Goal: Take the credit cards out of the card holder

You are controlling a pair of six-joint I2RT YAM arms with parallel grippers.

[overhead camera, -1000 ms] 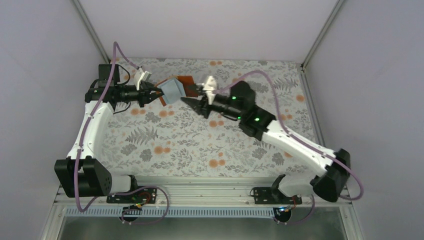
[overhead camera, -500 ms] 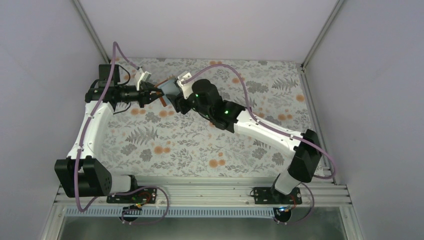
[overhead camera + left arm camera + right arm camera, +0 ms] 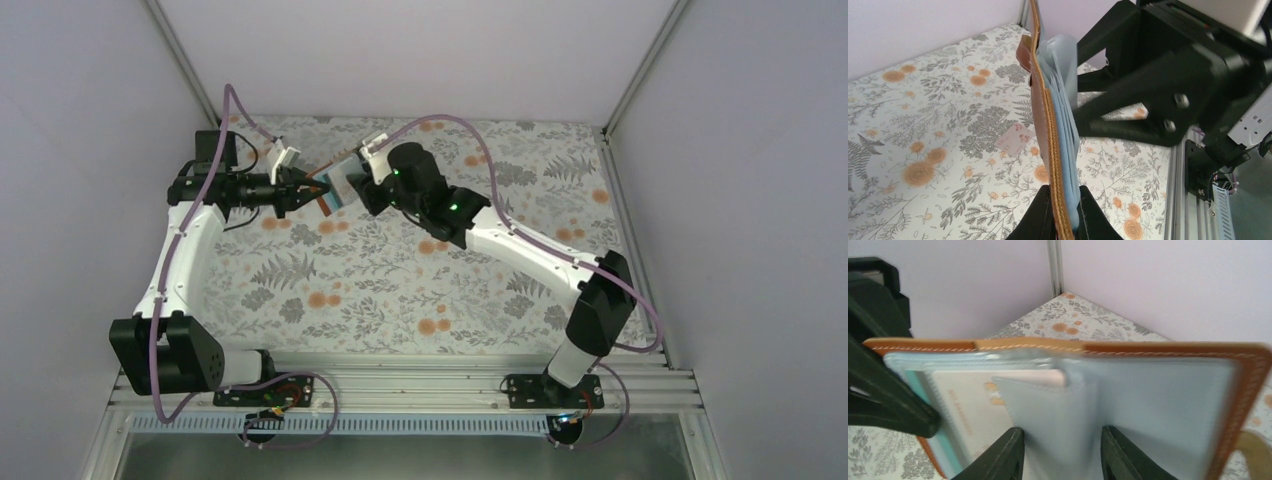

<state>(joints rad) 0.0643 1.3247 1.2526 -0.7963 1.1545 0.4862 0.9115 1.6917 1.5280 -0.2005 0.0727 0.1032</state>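
My left gripper [image 3: 305, 190] is shut on the left edge of the card holder [image 3: 338, 183] and holds it upright above the table. In the left wrist view the card holder [image 3: 1040, 100] shows edge on, rust-brown outside, pale blue inside, pinched in the left gripper [image 3: 1065, 212]. My right gripper [image 3: 1060, 450] is open, its fingertips against the holder's blue-grey inside [image 3: 1158, 405], astride a pocket. A pale card [image 3: 968, 405] and a teal card edge [image 3: 923, 390] sit in the pockets. A pale pink card [image 3: 1015, 140] lies on the table. The black card is hidden.
The flowered tablecloth [image 3: 400, 290] covers the table. White walls and metal corner posts [image 3: 630, 80] close the back and sides. The right arm's black wrist [image 3: 1158, 85] fills the space right of the holder in the left wrist view.
My right arm has swung left and its gripper has come up against the holder's open inside. My left gripper has kept its hold, almost still.
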